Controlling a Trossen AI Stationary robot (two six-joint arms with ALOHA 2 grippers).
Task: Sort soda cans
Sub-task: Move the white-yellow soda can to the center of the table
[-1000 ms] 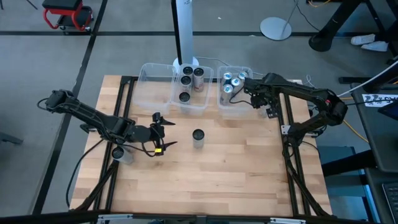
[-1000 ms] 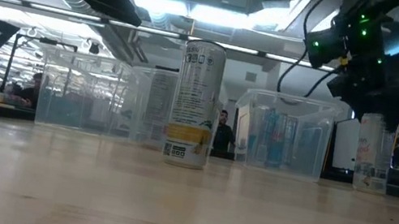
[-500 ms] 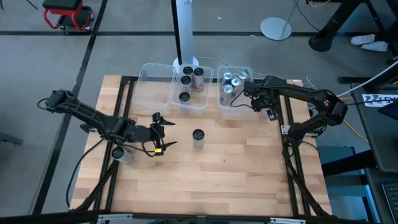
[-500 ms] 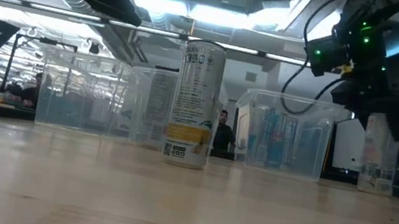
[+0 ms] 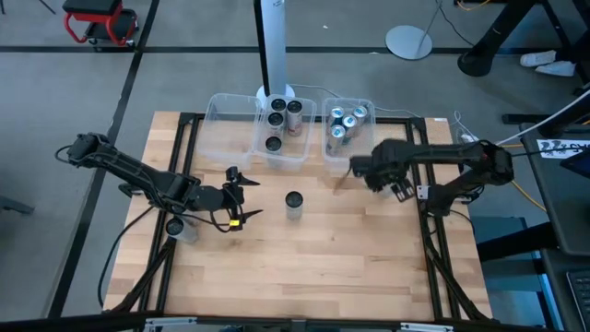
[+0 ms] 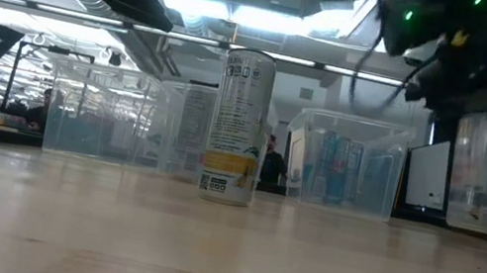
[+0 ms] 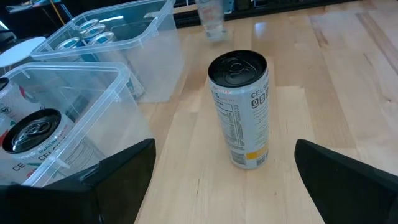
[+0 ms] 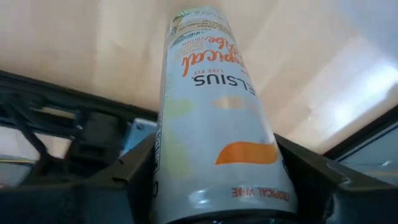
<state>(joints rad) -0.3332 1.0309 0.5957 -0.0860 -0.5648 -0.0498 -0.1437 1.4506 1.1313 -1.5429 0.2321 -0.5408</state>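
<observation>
Right gripper (image 5: 398, 189) is clamping an orange-labelled can (image 8: 214, 118), having swung from beside the teal-top bin (image 5: 346, 161) toward the table's front edge. Left gripper (image 5: 241, 195), fingers spread wide, is hovering facing one upright can (image 5: 294, 205). Farther back, four dark-topped cans (image 5: 274, 143) and four teal-topped cans (image 5: 338, 123) are sitting binned.

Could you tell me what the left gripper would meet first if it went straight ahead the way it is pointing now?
Most likely the upright dark-topped can standing alone on the table; the left gripper, open, points at it with nothing visible between.
</observation>
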